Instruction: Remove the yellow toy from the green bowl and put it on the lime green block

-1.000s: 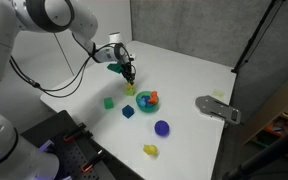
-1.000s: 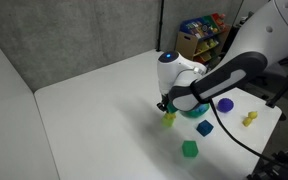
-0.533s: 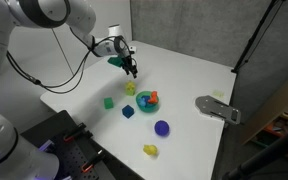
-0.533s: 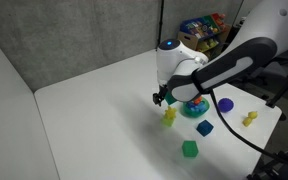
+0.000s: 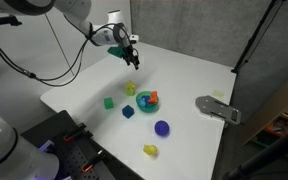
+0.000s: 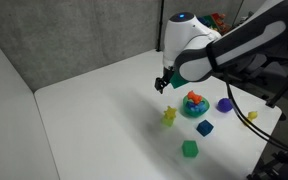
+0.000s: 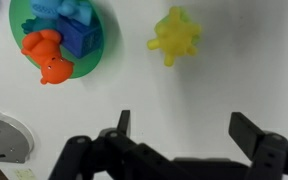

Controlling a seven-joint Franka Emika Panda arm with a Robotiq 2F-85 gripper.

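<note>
The yellow toy is a small spiky piece, and it rests on the lime green block beside the green bowl. Both exterior views show the pair as one small yellow-green stack just clear of the bowl. In the wrist view the toy covers the block. The bowl holds a blue piece and an orange toy. My gripper hangs above the table, well over the stack, open, with nothing between its fingers. In both exterior views the gripper is up and off the toy.
A darker green cube, a dark blue cube, a round blue-purple thing and an oblong yellow toy lie on the white table. A grey fixture sits at the table's edge.
The gripper went from nearly shut on the yellow toy at the block to fully open, then rose up and away. The toy stays on the lime green block.
</note>
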